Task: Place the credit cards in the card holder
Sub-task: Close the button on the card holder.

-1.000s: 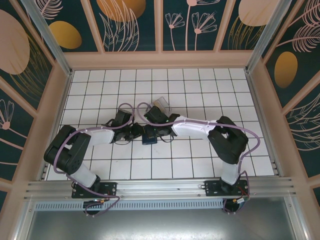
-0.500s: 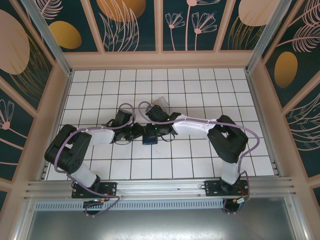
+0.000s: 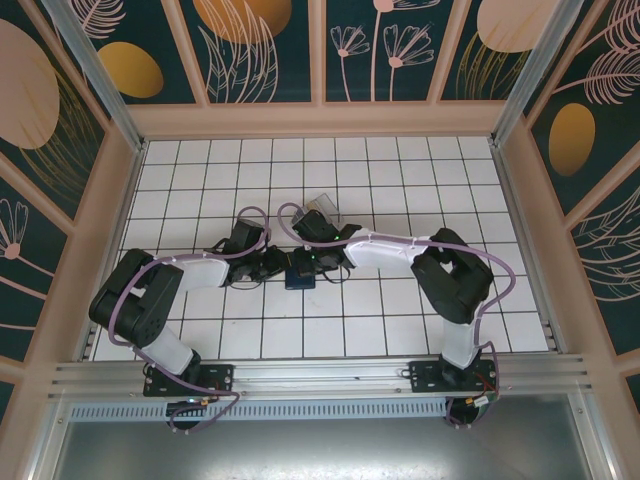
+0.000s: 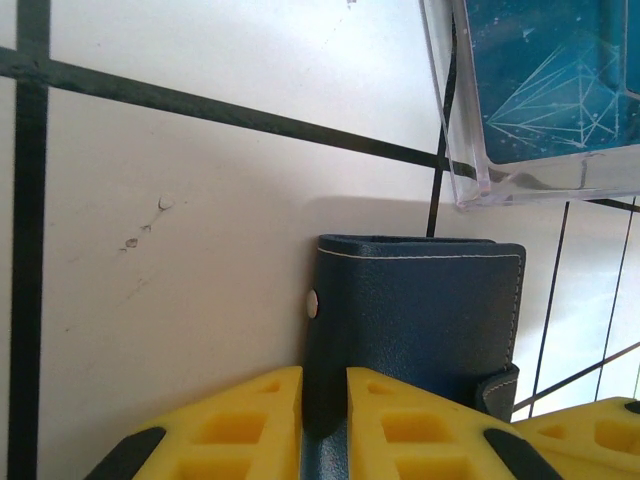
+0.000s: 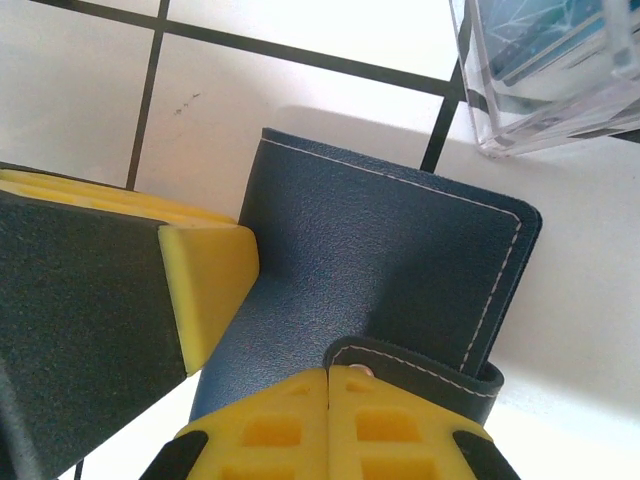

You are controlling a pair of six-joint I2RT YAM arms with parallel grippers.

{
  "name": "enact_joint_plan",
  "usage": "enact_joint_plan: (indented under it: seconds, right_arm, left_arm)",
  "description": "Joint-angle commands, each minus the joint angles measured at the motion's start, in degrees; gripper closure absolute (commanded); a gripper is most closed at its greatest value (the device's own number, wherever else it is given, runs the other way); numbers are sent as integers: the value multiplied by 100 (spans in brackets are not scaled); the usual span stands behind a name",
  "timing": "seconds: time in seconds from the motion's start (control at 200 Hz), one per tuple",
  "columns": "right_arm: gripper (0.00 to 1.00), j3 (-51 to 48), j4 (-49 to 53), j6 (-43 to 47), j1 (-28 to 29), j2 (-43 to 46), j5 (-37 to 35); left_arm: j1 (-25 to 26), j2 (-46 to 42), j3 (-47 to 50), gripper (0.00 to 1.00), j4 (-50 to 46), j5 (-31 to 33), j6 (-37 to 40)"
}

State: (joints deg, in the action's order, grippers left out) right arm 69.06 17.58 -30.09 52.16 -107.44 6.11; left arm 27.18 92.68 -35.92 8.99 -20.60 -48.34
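Observation:
The dark navy card holder (image 3: 298,273) lies folded on the white tiles between both grippers. My left gripper (image 4: 324,400) is shut on its left edge, the dark rim pinched between the yellow fingers; a snap stud (image 4: 313,302) shows just above them. The holder (image 5: 380,260) is seen close in the right wrist view, where my right gripper (image 5: 328,405) is shut, fingers pressed together with no gap. Its tips sit against the free end of the raised clasp tab (image 5: 430,368). A blue credit card (image 4: 545,80) stands in a clear rack behind the holder. The other cards are hidden.
The clear plastic slotted rack (image 3: 322,209) stands just beyond the holder, close to both wrists; its corner (image 5: 560,100) is near the holder's far edge. The left gripper's yellow finger (image 5: 205,285) touches the holder's left side. Open tiles (image 3: 400,170) spread all around, bounded by raised walls.
The right arm's elbow and forearm have shifted slightly left toward the holder. The left arm and the card holder have stayed in place.

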Motion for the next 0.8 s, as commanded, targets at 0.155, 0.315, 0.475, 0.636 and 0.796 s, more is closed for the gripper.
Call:
enact_joint_plan:
  seconds: [0.155,0.315,0.475,0.636,0.796]
  right_arm:
    - [100,-59,184,107,-37,-157,17]
    - [100,-97,63,57,-47,-304,-75]
    - [100,-168,5,3,-56,-473,-62]
    - [100,-337,-113,-67,-136,-600,41]
    - [100,-428,-56,-111,-272,-815,65]
  left_arm:
    - [50,162,130,81,-260,-39,-53]
    - [51,166,129,81,-267,-41,-45]
    - [51,154,138,81,-258,-41,-45]
    - [51,162,138,81,-258,-45,-31]
    - [50,138,147,81,-247,-50,-31]
